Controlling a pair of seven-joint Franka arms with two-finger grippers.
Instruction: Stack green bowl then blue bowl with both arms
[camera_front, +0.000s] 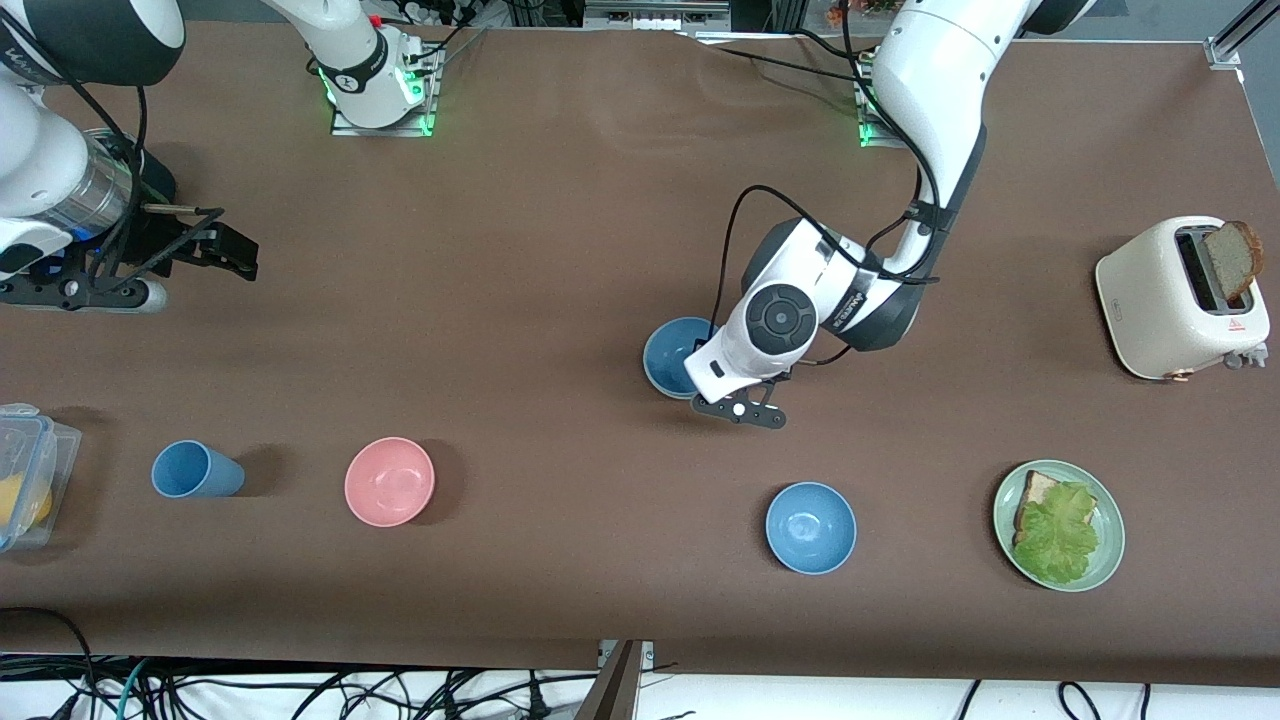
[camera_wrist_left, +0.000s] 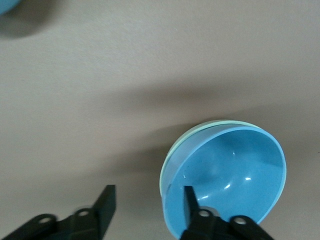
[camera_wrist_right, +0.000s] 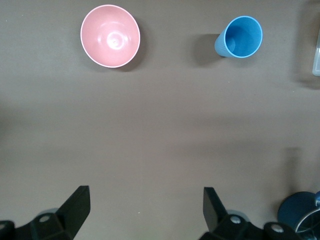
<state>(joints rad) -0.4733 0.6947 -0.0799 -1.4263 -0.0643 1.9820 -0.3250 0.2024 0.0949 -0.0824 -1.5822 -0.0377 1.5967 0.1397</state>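
Front view first: the left arm (camera_front: 930, 110) reaches down from the top of the frame toward the centre, and its wrist covers part of the blue bowl (camera_front: 668, 352), which sits just right of centre with the left gripper (camera_front: 742, 410) directly over its rim. Lower in the frame, nearer the camera, a second, brighter blue bowl (camera_front: 810, 527) stands alone, with the green plate (camera_front: 1108, 515) of bread and lettuce at lower right and the toaster (camera_front: 1180, 300) at the right edge. At the left edge the right gripper (camera_front: 215, 250) hangs over bare table, the arm waiting, and the pink bowl (camera_front: 389, 481) and blue cup (camera_front: 195, 470) sit at lower left. Over to the left wrist view: at lower right of the frame the blue bowl (camera_wrist_left: 235, 185) nests inside the green bowl (camera_wrist_left: 172, 152), only a thin mint rim showing around it, and the fingers (camera_wrist_left: 189, 200) are spread apart, one inside the bowl, the other outside it over the table. Right wrist view: the fingers (camera_wrist_right: 80, 202) are wide apart along the bottom of the frame, above brown table (camera_wrist_right: 160, 140), holding nothing, with the pink bowl (camera_wrist_right: 110, 35) at upper left and the blue cup (camera_wrist_right: 241, 37) at upper right.
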